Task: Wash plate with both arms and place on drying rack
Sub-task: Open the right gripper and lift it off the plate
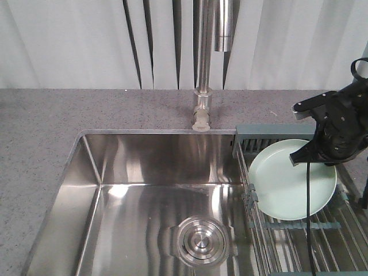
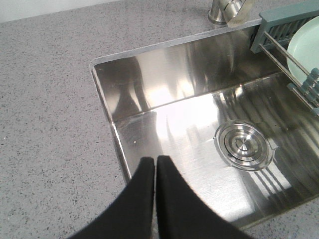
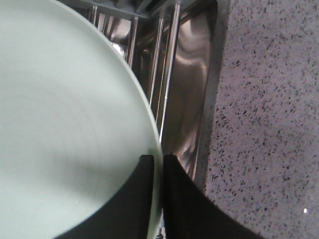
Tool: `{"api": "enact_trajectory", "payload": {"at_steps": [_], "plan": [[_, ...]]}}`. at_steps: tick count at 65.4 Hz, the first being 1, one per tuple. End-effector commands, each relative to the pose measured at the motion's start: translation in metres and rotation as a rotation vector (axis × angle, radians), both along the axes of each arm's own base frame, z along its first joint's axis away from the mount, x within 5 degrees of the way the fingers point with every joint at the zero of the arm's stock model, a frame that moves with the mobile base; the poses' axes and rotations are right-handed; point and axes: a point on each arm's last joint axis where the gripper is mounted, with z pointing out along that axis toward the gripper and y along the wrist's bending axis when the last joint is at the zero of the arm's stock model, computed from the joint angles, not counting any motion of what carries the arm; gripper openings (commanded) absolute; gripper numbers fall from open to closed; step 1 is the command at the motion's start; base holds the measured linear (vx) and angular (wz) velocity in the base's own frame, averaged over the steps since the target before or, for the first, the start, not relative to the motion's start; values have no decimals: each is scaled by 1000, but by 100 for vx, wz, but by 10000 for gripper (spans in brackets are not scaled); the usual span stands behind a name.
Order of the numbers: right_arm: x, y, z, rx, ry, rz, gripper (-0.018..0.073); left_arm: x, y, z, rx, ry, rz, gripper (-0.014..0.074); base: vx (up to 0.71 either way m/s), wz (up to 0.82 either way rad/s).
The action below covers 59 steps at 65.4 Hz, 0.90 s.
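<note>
The pale mint-green plate [image 1: 292, 179] lies tilted on the drying rack [image 1: 270, 135] at the sink's right side. My right gripper [image 3: 158, 157] is shut on the plate's [image 3: 65, 119] right rim, one finger on its face and one behind the edge; the arm shows in the front view [image 1: 336, 126] over the plate's upper right. My left gripper [image 2: 155, 158] is shut and empty, hovering over the sink's front-left corner. The rack's corner [image 2: 279, 25] and the plate's edge [image 2: 306, 47] show at the upper right of the left wrist view.
The steel sink basin [image 1: 144, 190] with a round drain [image 1: 201, 241] fills the middle. A faucet [image 1: 204, 63] rises behind it. Grey speckled counter [image 1: 34, 132] surrounds the sink, and also lies right of the rack [image 3: 269, 119]. White curtain stands at the back.
</note>
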Motion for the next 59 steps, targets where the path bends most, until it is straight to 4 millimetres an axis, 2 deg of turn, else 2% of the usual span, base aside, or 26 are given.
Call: {"api": "enact_trajectory", "payload": {"at_steps": [1, 19, 27, 33, 45, 53, 59], "plan": [[3, -3, 23, -22, -92, 29, 112, 3, -1, 12, -44, -70, 13, -6, 0, 0], [3, -4, 25, -41, -94, 34, 327, 3, -1, 12, -44, -70, 13, -6, 0, 0], [2, -6, 29, -62, -106, 30, 360, 3, -1, 12, -44, -70, 13, -6, 0, 0], [-2, -7, 42, -65, -144, 33, 358, 3, -1, 12, -44, -70, 13, -6, 0, 0], [-24, -7, 86, -19, -280, 22, 291, 3, -1, 12, -44, -70, 13, -6, 0, 0], [-48, -7, 120, 26, -374, 39, 172, 3, -1, 12, -45, -71, 13, -6, 0, 0], [-74, -3, 148, 102, -452, 76, 67, 3, -1, 13, -53, -77, 14, -6, 0, 0]]}}
